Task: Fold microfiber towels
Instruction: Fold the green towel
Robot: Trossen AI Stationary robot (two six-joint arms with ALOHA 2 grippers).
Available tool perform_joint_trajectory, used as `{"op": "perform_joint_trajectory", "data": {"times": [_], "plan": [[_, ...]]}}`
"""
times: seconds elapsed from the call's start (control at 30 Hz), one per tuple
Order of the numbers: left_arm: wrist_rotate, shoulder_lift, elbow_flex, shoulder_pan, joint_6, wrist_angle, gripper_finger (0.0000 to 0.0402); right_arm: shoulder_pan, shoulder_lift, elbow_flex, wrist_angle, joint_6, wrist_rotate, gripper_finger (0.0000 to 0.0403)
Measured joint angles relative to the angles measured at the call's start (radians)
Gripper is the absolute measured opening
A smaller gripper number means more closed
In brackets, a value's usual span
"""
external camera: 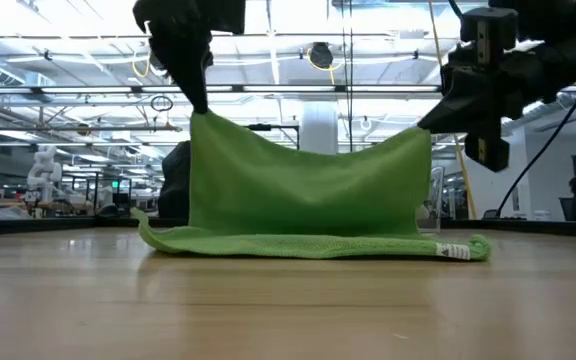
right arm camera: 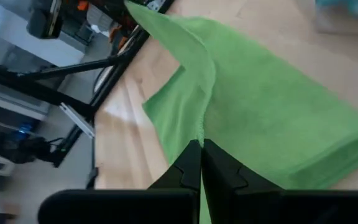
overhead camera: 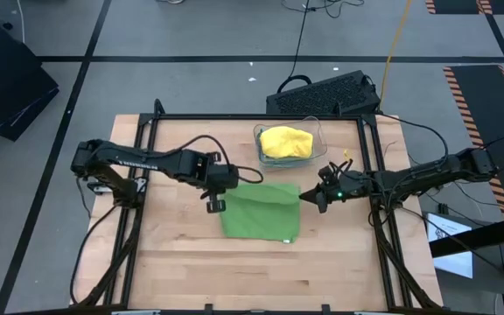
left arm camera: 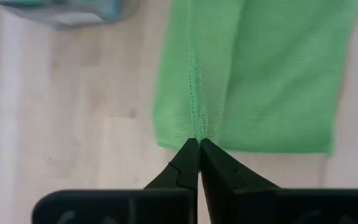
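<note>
A soft bright green square cloth lies in the middle of the pale wooden tabletop. Part of it rests flat on the wood, and part of it is lifted up like a little tent wall. In the low view the raised part stands between the two arms, with the flat part under it. A small white tag sticks out at one end of the flat part.

The left pincer is at the left side of the green cloth. Its two dark fingers are squeezed tight together on a corner of the cloth, right at the stitched edge.

The right pincer is at the right side of the green cloth. Its fingers are also pressed tight together on the cloth's edge, holding that corner up.

Behind the green cloth, near the far edge of the tabletop, sits a clear plastic bin. A soft yellow cloth is bunched up inside it.

A black case lies on the floor past the far edge of the tabletop.
</note>
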Motion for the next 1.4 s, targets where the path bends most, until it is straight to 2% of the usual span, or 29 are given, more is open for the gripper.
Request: {"op": "perform_joint_trajectory", "data": {"times": [0.1,0.3,0.57,0.9,1.0,1.13,1.27,1.4], "plan": [[0.063,0.000,-0.035,-0.017,-0.032,0.051,0.0005,0.001,0.000,-0.034,0.063,0.066,-0.006,0.0000],[0.117,0.000,-0.123,-0.062,-0.129,0.169,0.0013,0.032,0.010,-0.056,0.086,0.216,-0.048,0.0000],[0.123,0.001,-0.141,-0.131,-0.220,0.200,0.0010,0.153,0.105,-0.056,0.138,0.299,-0.029,0.0000],[0.114,0.016,-0.242,-0.169,-0.296,0.279,0.0010,0.217,0.310,-0.055,0.296,0.305,-0.030,0.0000],[0.117,0.017,-0.250,-0.180,-0.301,0.312,0.0018,0.226,0.364,-0.055,0.309,0.303,-0.013,0.0000],[0.116,0.016,-0.252,-0.179,-0.297,0.341,0.0009,0.240,0.423,-0.054,0.366,0.303,-0.007,0.0000],[0.115,0.016,-0.252,-0.179,-0.297,0.345,0.0006,0.258,0.454,-0.053,0.416,0.301,-0.007,0.0002],[0.124,0.016,-0.252,-0.179,-0.296,0.350,0.0025,0.273,0.455,-0.053,0.405,0.295,-0.006,0.0014]]}}
